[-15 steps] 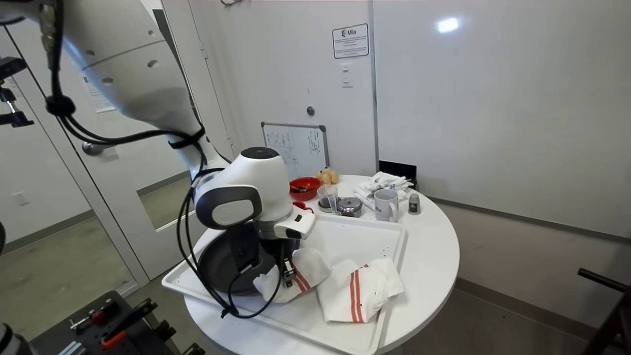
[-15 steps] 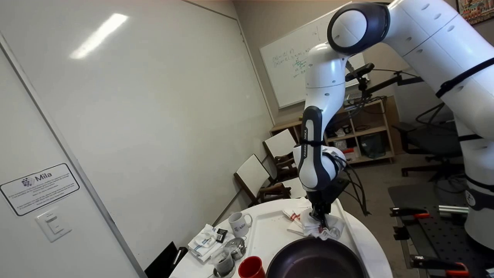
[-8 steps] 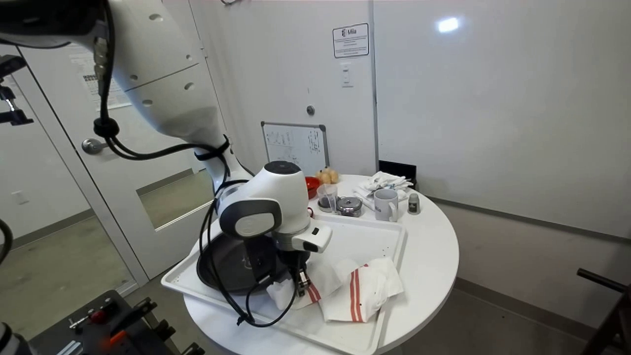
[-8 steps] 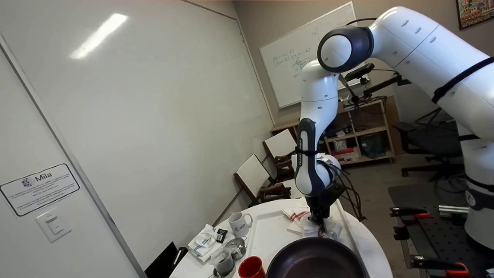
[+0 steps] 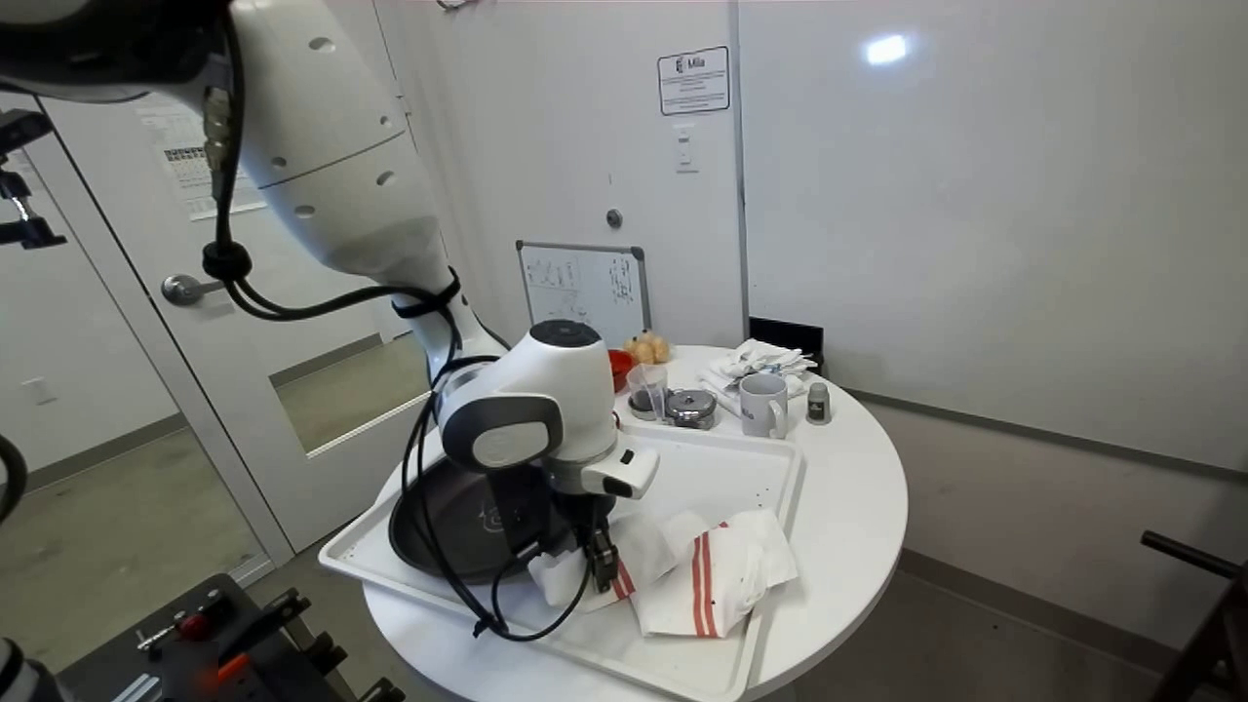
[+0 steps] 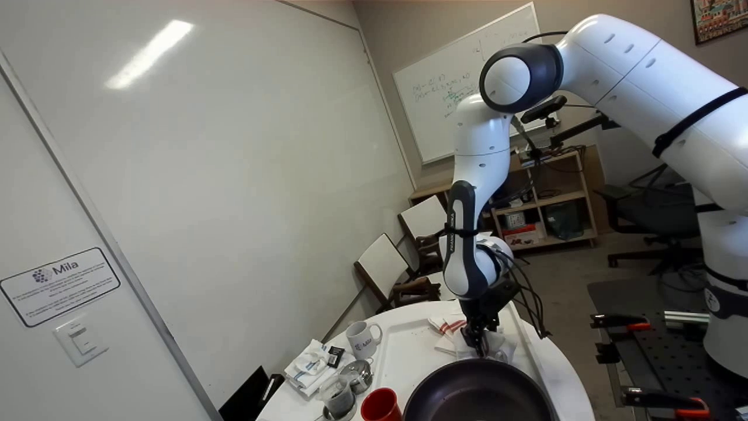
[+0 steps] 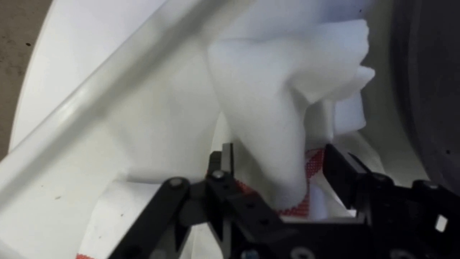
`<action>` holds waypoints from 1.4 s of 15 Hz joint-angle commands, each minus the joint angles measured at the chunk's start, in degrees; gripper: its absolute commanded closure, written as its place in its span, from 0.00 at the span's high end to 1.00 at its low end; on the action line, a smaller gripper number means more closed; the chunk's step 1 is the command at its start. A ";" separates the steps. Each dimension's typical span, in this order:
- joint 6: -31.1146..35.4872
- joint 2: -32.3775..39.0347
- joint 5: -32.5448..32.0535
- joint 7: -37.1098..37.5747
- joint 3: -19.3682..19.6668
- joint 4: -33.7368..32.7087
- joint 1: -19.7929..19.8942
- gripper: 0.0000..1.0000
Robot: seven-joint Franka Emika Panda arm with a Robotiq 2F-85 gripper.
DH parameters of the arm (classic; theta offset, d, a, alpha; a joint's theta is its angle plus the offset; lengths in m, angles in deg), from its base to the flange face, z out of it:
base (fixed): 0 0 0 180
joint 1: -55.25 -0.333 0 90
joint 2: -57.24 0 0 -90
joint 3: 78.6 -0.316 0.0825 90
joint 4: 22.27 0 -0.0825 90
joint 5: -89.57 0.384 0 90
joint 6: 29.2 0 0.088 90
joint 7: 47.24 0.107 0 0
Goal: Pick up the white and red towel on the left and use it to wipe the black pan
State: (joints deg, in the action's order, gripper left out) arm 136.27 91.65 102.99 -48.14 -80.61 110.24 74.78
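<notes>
While the gripper (image 7: 277, 158) was held low over the tray (image 5: 721, 470), its jaws were seen spread apart, one finger to either side of a raised fold of the white and red towel (image 7: 258, 97); whether the cloth was touched by either could not be told. The towel was laid on the tray, between the black pan (image 6: 479, 397) and a larger white cloth (image 5: 741, 575) marked with two red stripes. In the wrist view, the fold's long axis was directed from between the fingers up the view, leaning slightly left; at its far end a flap was bent off to the right, its tip pointed towards the pan's wall but parted from it by a narrow gap. Red stripes were exposed around the fold's near end. In an exterior view, the towel was spread lengthwise from beside the pan towards the larger white cloth, its middle partly hidden by the gripper. The pan was set flat, its hollow turned upward.
</notes>
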 commanded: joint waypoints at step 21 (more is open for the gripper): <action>-1.91 -29.20 3.14 -11.16 -7.36 26.38 -5.53 1.00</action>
State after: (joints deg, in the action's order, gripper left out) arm 134.53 62.49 104.87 -58.49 -92.60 136.76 74.19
